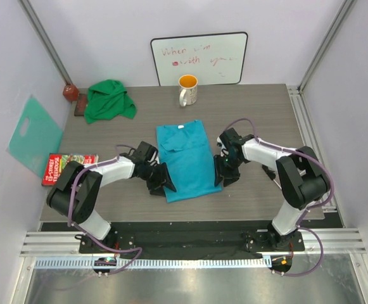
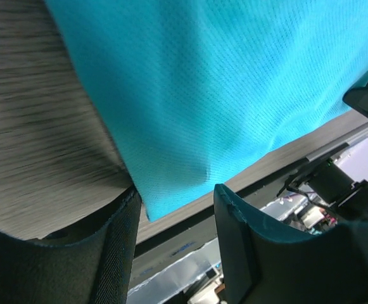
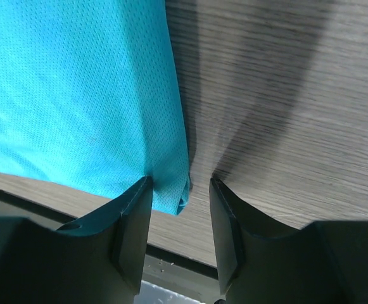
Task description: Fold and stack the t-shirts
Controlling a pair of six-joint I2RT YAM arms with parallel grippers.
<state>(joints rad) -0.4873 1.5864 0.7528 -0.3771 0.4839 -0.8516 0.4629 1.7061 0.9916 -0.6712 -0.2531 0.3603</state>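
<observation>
The turquoise-blue t-shirt [image 1: 187, 158] lies flat mid-table, folded into a long strip, collar at the far end. My left gripper [image 1: 163, 182] is open at its near left corner; in the left wrist view the corner [image 2: 171, 196] sits between the fingers [image 2: 117, 240]. My right gripper [image 1: 223, 174] is open at the near right corner; in the right wrist view the folded corner [image 3: 171, 190] lies between the fingers [image 3: 133, 221]. The green t-shirt [image 1: 109, 100] lies crumpled at the far left.
A white mug [image 1: 187, 90] with orange inside stands behind the blue shirt. A whiteboard [image 1: 199, 58] leans on the back wall. A mint-teal plastic sheet [image 1: 34, 134] leans at the left wall, a red packet [image 1: 68, 166] beside it. A brown object [image 1: 70, 92] sits far left.
</observation>
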